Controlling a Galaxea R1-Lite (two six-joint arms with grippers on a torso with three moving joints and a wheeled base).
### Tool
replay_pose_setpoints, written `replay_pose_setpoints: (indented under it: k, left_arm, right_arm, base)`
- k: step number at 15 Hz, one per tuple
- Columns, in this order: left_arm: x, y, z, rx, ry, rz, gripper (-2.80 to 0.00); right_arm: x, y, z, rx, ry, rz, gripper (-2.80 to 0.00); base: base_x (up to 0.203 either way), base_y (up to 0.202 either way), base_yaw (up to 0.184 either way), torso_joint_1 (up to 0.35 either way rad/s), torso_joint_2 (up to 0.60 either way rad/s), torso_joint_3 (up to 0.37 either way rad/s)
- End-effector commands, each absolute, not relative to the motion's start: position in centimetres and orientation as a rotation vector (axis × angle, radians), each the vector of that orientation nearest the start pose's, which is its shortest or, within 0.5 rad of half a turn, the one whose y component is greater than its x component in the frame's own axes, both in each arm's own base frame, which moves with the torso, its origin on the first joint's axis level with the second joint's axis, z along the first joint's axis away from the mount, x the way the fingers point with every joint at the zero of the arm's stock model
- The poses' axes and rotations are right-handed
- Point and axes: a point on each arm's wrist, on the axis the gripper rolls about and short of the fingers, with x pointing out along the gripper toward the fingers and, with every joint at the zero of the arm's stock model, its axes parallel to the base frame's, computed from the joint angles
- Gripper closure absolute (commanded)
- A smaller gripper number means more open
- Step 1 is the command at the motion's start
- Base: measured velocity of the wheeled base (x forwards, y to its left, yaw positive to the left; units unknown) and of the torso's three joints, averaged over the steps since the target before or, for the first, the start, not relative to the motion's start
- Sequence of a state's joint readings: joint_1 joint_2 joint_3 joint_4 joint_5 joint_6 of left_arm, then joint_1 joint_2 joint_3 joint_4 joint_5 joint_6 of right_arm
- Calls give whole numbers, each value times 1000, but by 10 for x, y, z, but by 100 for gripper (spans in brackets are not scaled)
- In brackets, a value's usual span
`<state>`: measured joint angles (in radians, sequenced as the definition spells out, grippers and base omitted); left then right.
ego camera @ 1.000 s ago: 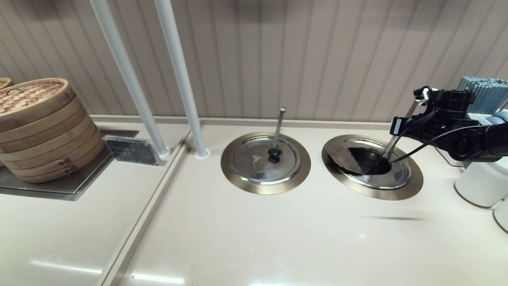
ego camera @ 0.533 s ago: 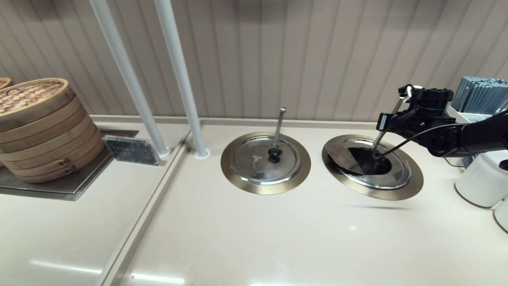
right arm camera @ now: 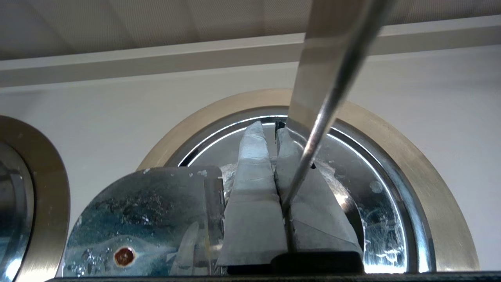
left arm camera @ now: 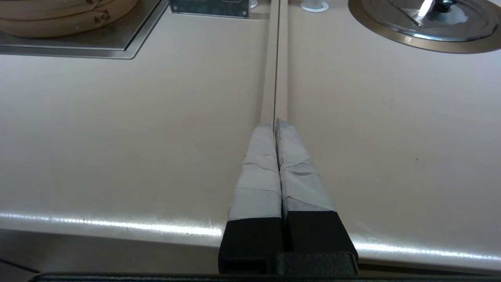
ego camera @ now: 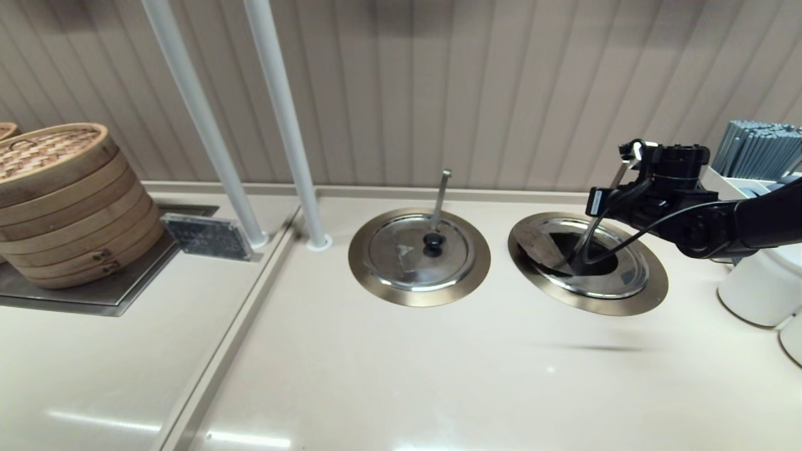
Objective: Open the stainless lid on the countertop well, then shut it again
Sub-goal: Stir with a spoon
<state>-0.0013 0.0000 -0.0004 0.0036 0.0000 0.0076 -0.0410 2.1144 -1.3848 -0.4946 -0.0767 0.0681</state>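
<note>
The stainless lid point(ego camera: 544, 245) is off its seat: it stands tipped up on the left part of the countertop well point(ego camera: 588, 262), underside showing in the right wrist view, with the dark opening exposed beside it. The well sits at the right of the desk point(ego camera: 401, 376), ringed by its bronze collar.

The right gripper point(right arm camera: 274, 129) hangs over the well from the right side. Its taped jaws are drawn together; they hold neither the lid nor its knob. The slanting ladle handle point(ego camera: 601, 207) is pinched between them and moves with the gripper.

Judgement: the opening half looks done and the closing half is in hand. The next move calls for shifting the ladle handle, with the lid still open.

The left gripper point(left arm camera: 276, 125) is parked low at the near desk edge, jaws clenched on nothing, along the seam in the desk.

Surroundings: the twin lid point(ego camera: 421, 250) with its upright ladle handle sits closed just left of the well. Two white poles point(ego camera: 282, 125) rise behind; a bamboo steamer stack point(ego camera: 62, 200) stands far left; a white container point(ego camera: 761, 288) sits close to the right arm and could be brushed.
</note>
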Motion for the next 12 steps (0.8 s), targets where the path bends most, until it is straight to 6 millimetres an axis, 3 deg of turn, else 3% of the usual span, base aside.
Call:
replay_pose_setpoints:
  k: [1,3,5,8,10,12]
  left_arm:
    - [-23,0,75,8,3,-2,0]
    - [-23,0,75,8,3,-2,0]
    - [-23,0,75,8,3,-2,0]
    - [-23,0,76,8,2,-2,0]
    - [-23,0,75,8,3,-2,0]
    - [-23,0,75,8,3,-2,0]
  right_arm:
    - [410,-34,180,67,226,-158,0]
    - [397,-56,179,74,217,-190,0]
    - [396,-74,178,74,215,-214,0]
    - [417,-84,176,74,184,-203,0]
    - [439,-82,176,69,155,-201,0]
    - [457,-59,173,62,150,-165,0]
  base:
    - [0,0,0,0,0,0]
    - [0,0,0,0,0,0]
    - [0,0,0,0,0,0]
    - [0,0,0,0,0,0]
    - [0,0,0,0,0,0]
    - [0,0,0,0,0,0]
